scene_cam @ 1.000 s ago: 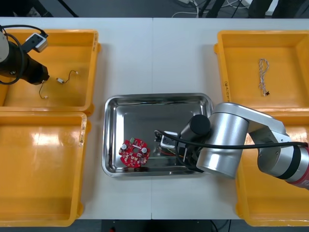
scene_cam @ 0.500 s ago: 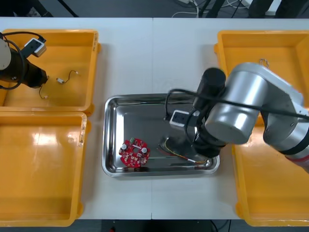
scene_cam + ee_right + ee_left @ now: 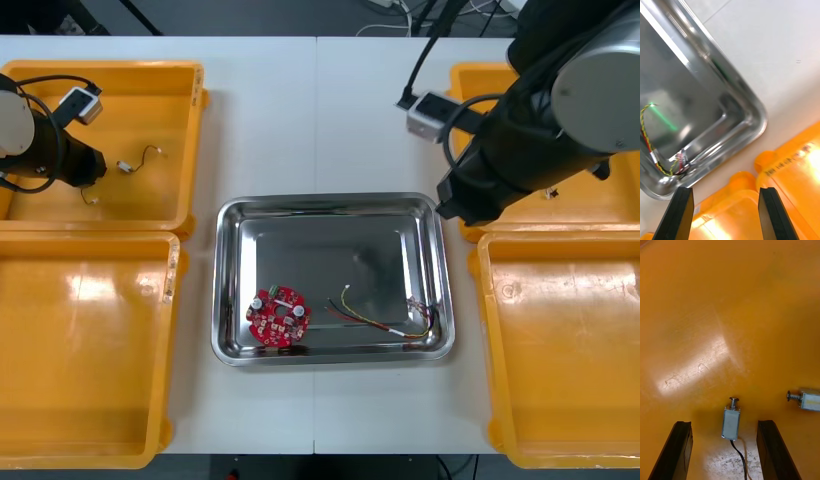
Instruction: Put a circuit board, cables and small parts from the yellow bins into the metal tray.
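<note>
The metal tray [image 3: 232,280] holds a round red circuit board [image 3: 279,317] and a red and yellow cable [image 3: 385,316]. My right gripper [image 3: 725,189] is open and holds nothing. It hangs above the tray's right corner [image 3: 752,123], where the cable [image 3: 651,152] lies close by and the bins begin. My left gripper [image 3: 724,422] is open low inside the far left yellow bin [image 3: 180,130]. A small metal part [image 3: 731,423] with a black wire lies on the bin floor between its fingers, untouched. A second small metal part [image 3: 809,399] lies off to one side.
Two wired small metal parts [image 3: 126,167] lie in the far left bin. The near left bin [image 3: 85,350] and near right bin [image 3: 560,350] look bare. My right arm [image 3: 540,110] covers much of the far right bin [image 3: 470,90].
My right arm has risen out of the tray and swung away to the far right, leaving the red and yellow cable lying in the tray. The left arm has barely shifted.
</note>
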You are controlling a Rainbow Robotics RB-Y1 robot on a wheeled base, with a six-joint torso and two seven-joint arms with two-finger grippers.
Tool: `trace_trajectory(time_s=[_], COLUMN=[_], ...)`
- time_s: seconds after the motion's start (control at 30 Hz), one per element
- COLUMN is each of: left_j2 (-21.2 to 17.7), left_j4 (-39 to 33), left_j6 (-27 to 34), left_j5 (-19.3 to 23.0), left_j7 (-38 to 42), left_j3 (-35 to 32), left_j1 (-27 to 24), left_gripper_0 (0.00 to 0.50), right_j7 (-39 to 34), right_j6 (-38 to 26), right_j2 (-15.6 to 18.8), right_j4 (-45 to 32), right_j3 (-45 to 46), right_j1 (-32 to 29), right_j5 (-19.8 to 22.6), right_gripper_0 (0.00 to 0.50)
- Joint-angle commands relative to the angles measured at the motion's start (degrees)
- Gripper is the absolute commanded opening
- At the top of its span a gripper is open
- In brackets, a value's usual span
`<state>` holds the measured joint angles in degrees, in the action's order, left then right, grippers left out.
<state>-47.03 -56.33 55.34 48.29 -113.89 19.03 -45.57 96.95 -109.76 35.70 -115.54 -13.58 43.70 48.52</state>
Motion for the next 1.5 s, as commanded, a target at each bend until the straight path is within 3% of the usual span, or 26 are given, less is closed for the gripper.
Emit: trace_trajectory(time_s=[0.03, 0.17, 0.33, 0.5, 0.53, 0.57, 0.6, 0.63, 0.87, 1.13, 1.37, 1.5], left_j2=[1.0, 1.3, 1.3, 1.3, 1.3, 1.3, 1.4, 1.4, 1.3, 0.6, -1.7, -2.1], left_j4=[0.1, 0.7, 0.8, 0.8, 0.8, 0.8, 0.8, 0.9, 1.5, 1.1, -4.1, -7.0], left_j6=[-0.8, -1.7, -2.4, -2.5, -2.5, -2.4, -2.5, -2.4, -2.4, -1.3, 7.1, 11.5], left_j5=[0.4, 0.5, 0.5, 0.9, 1.1, 1.1, 1.3, 1.5, 2.3, 2.9, 2.0, 1.2], left_j7=[-7.3, -7.5, -7.5, -7.5, -7.5, -7.5, -7.5, -7.6, -8.1, -8.6, -8.2, -7.4], left_j3=[0.4, 0.6, 1.4, 1.5, 1.6, 1.7, 1.7, 1.8, 2.1, 2.1, -0.4, -2.2], left_j1=[-3.1, -3.1, -3.1, -3.1, -3.1, -3.1, -3.1, -3.1, -3.1, -3.1, -3.1, -3.0], left_gripper_0=[0.5, 0.5, 0.5, 0.5, 0.43, 0.325, 0.131, 0.002, 0.0, 0.0, 0.0, 0.0], right_j7=[0.3, 0.7, 0.8, 0.9, 0.9, 1.0, 1.1, 1.2, 1.8, 1.8, 1.7, 1.7], right_j6=[-0.2, -0.2, -0.2, -0.2, -0.2, -0.2, -0.2, -0.2, -0.1, 5.3, 9.9, 13.2], right_j2=[3.7, 5.1, 5.4, 5.2, 5.1, 5.0, 4.7, 4.4, 2.8, 1.2, -1.5, -1.9], right_j4=[3.8, 9.2, 15.2, 26.2, 29.1, 30.5, 33.3, 35.7, 44.5, 54.2, 61.4, 64.3], right_j3=[5.8, 9.4, 10.9, 11.6, 12.1, 12.3, 12.9, 13.6, 16.1, 20.0, 25.1, 26.7], right_j1=[2.9, 4.5, 7.4, 11.9, 13.0, 13.6, 14.7, 15.8, 18.8, 22.2, 24.4, 24.4], right_j5=[0.7, -1.1, -6.3, -10.0, -10.7, -11.0, -11.7, -12.7, -19.2, -25.8, -33.6, -34.8], right_gripper_0=[0.5, 0.5, 0.5, 0.5, 0.5, 0.5, 0.5, 0.5, 0.5, 0.5, 0.5, 0.5])
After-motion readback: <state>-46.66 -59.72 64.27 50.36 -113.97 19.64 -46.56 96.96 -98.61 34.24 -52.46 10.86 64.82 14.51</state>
